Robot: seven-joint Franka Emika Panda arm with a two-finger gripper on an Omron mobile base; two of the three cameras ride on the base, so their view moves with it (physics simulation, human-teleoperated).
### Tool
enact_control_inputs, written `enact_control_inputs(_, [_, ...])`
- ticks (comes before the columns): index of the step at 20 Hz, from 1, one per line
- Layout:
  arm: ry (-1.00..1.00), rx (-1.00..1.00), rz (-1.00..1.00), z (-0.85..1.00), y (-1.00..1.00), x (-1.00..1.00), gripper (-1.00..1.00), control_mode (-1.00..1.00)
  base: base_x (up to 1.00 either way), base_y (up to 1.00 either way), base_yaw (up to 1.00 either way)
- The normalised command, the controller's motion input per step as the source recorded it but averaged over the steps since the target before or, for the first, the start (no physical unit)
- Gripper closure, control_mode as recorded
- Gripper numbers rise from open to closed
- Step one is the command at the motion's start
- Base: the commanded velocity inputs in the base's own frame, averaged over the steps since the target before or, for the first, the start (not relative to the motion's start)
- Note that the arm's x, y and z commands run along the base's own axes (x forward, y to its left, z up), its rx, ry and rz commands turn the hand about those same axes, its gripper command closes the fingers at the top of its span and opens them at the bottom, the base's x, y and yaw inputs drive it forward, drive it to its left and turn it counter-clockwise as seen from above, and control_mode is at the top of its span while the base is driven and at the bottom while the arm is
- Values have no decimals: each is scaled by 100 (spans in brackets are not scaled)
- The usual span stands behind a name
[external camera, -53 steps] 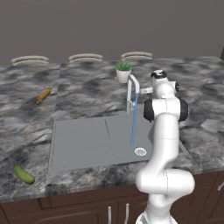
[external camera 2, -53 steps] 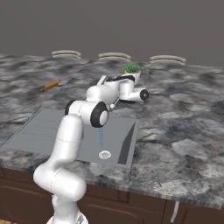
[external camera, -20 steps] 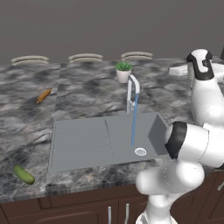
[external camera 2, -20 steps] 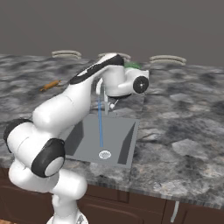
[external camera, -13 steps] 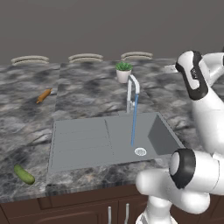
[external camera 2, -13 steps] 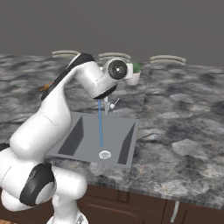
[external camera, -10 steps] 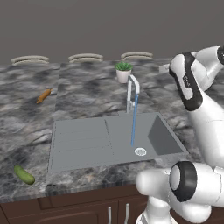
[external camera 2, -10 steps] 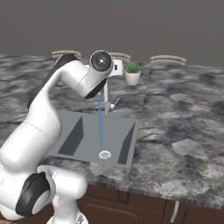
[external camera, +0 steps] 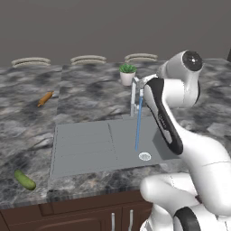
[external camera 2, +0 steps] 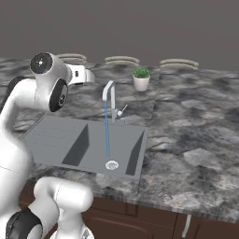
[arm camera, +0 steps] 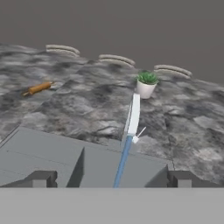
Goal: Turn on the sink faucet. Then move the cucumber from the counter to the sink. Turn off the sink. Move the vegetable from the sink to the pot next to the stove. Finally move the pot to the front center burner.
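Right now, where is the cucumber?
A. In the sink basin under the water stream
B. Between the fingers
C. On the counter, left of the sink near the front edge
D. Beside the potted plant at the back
C. In the left base view the cucumber lies on the counter by the front edge, left of the sink, whose basin holds only the running water.

green cucumber (external camera: 25, 179), grey sink (external camera: 85, 146), brown rolling pin (external camera: 45, 99)
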Motion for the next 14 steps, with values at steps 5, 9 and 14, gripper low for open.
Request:
enact_control_inputs(5, [6,-13,-7,-50,100,-46,-100,-100,0,0,0])
enact_control_inputs(9, [6,-10,5,-41,85,-64,-100,-100,0,0,0])
enact_control_inputs(14, [6,-7,7,-17,90,-27,-100,-100,0,0,0])
